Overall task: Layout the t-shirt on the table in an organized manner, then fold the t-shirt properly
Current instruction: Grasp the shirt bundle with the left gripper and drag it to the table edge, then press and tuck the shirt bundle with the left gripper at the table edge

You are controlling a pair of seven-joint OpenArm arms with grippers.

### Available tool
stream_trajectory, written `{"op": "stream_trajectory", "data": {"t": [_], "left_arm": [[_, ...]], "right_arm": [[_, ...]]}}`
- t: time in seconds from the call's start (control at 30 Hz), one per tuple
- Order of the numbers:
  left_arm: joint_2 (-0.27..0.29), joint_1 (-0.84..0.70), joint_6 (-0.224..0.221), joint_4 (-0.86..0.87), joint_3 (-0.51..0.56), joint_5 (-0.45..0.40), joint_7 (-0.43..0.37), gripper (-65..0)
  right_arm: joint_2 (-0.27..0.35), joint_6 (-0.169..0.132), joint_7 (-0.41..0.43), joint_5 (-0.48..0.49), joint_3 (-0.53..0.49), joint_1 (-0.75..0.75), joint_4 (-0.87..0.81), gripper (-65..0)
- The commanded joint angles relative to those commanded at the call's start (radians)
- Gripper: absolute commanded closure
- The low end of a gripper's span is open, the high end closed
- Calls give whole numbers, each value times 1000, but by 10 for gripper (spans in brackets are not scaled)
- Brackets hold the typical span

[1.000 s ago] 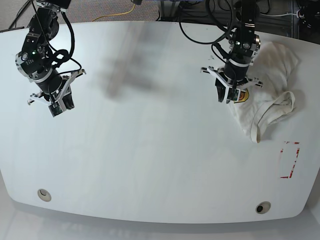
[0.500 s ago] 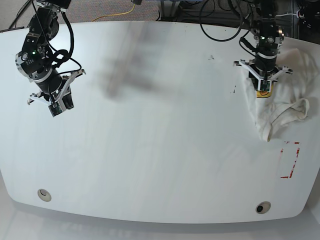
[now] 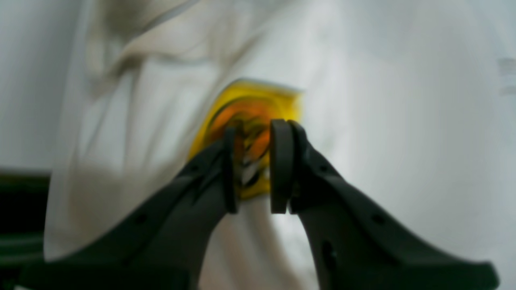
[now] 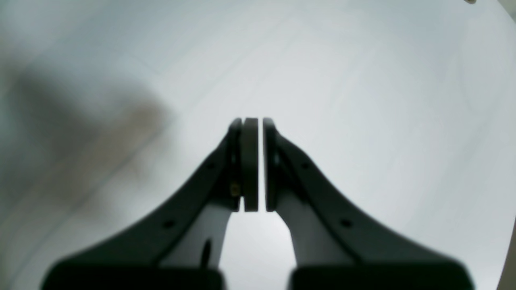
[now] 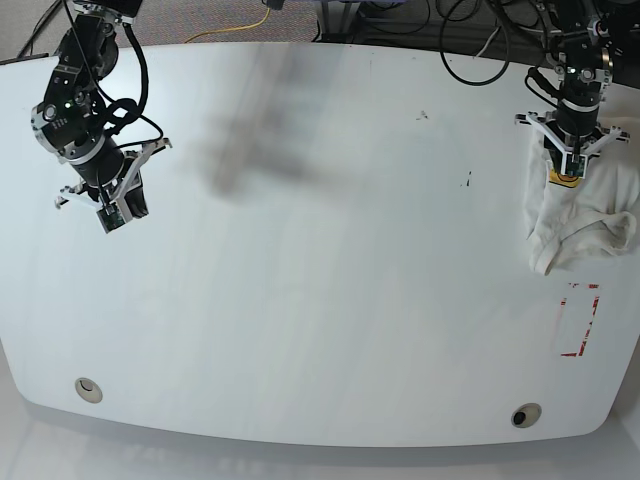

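The white t-shirt (image 5: 590,215) lies bunched at the far right edge of the table (image 5: 320,280). Its yellow-orange graphic (image 3: 250,104) shows right under my left gripper (image 5: 566,176). In the left wrist view the left gripper (image 3: 253,165) is slightly open over the t-shirt (image 3: 383,121) at the graphic. My right gripper (image 5: 112,215) hangs over bare table at the far left. Its pads are together with nothing between them in the right wrist view (image 4: 254,161).
A red-outlined rectangle (image 5: 580,320) is marked just below the shirt. Two grommet holes (image 5: 88,389) (image 5: 525,415) sit near the front edge. Cables (image 5: 240,25) run behind the back edge. The shirt lies against the table's right edge.
My left gripper has dragged the t-shirt rightward and slightly back, from right of centre to the table's right edge, bunching it more. The right arm has stayed still.
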State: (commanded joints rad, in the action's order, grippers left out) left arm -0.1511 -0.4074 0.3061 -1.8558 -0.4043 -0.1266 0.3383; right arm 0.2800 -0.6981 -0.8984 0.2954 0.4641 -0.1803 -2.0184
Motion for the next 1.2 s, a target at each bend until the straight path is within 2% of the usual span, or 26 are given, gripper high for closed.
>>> {"op": "stream_trajectory", "data": {"t": [0.2,0.4,0.5,0.7,0.87,1.07,1.2], "left_arm": [[23,49,0,-26,117,-2,0,-94],[43,89,-2,-26,120,-3,44,-94],[41,94,-2,-37,92,-3,66,-92],[41,98,-2,-41,-61,-3,68,-92],[38,98,-2,-37,-137,-3,68,-93],[15,98,0,54,-127,-5,69,-94],[-14,98,0,166,-54,-5,69,-94]], "right_arm": [[-3,0,0,0,-2,2,0,-13],[-5,0,0,0,-2,2,0,-13],[-5,0,0,0,-2,2,0,-13],[-5,0,-2,0,-2,0,0,-13],[-5,0,-2,0,-2,0,0,-13],[-5,0,-2,0,-5,0,0,-13],[-20,0,-2,0,-6,3,0,-13]]}}
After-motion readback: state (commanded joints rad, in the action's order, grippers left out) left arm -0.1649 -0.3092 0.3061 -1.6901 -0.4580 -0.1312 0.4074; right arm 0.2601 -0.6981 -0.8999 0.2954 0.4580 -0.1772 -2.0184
